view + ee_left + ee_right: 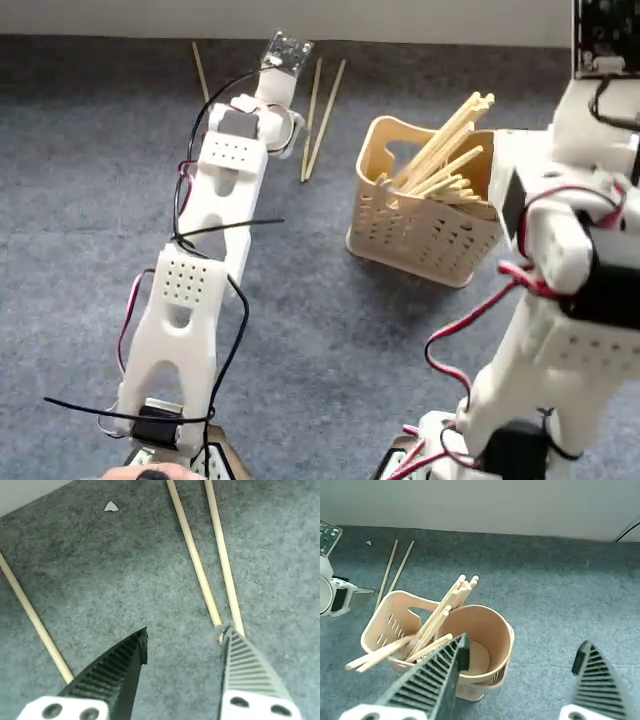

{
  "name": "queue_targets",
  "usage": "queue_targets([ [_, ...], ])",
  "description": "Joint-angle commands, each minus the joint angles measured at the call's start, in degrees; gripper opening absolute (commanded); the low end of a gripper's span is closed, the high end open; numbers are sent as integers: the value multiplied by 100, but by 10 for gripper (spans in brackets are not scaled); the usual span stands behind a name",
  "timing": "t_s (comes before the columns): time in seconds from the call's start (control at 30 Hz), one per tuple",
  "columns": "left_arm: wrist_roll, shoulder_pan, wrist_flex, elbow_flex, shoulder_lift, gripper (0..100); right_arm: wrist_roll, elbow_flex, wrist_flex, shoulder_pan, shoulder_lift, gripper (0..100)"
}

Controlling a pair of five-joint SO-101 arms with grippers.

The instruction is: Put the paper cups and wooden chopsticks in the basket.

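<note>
Mostly done: the basket [400,235] holds a chopstick bundle [445,150] and one paper cup [487,625]. Three loose chopsticks [195,565] remain on the carpet [90,200] (a pair, one apart). My left gripper [183,632] hovers spread over the pair; the right gripper [523,644] hangs spread and empty above the basket.

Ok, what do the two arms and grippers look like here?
Left arm and right arm: white plastic shells with perforated panels, black motors, loose black and red cables. Left gripper and right gripper: pointed, ribbed jaws on white bases.
</note>
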Motion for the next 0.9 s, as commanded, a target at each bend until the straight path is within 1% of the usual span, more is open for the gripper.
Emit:
queue_targets([
  [0.0, 18, 171, 378, -1323, 312, 255, 308, 1051, 66, 31, -998, 321],
  [0.13, 26, 31, 818, -2132, 488, 255, 668, 2809, 40, 31, -1815, 321],
  [0.2, 202, -31, 853, -2273, 497, 255, 809, 3723, -57, 31, -2193, 321],
  [0.4, 264, 382, 853, -1956, 514, 256, 747, 6264, -1218, 31, -3767, 321],
  [0.57, 264, 435, 738, -1560, 514, 258, 747, 8163, -1622, 31, -5051, 321],
  [0.7, 264, 418, 492, -1138, 523, 259, 826, 9288, -2026, 127, -5991, 321],
  [0.77, 264, 426, 378, -936, 523, 259, 1037, 9499, -2229, 277, -6404, 321],
  [0.87, 264, 453, 325, -655, 523, 259, 1099, 9859, -2501, 435, -6853, 321],
])
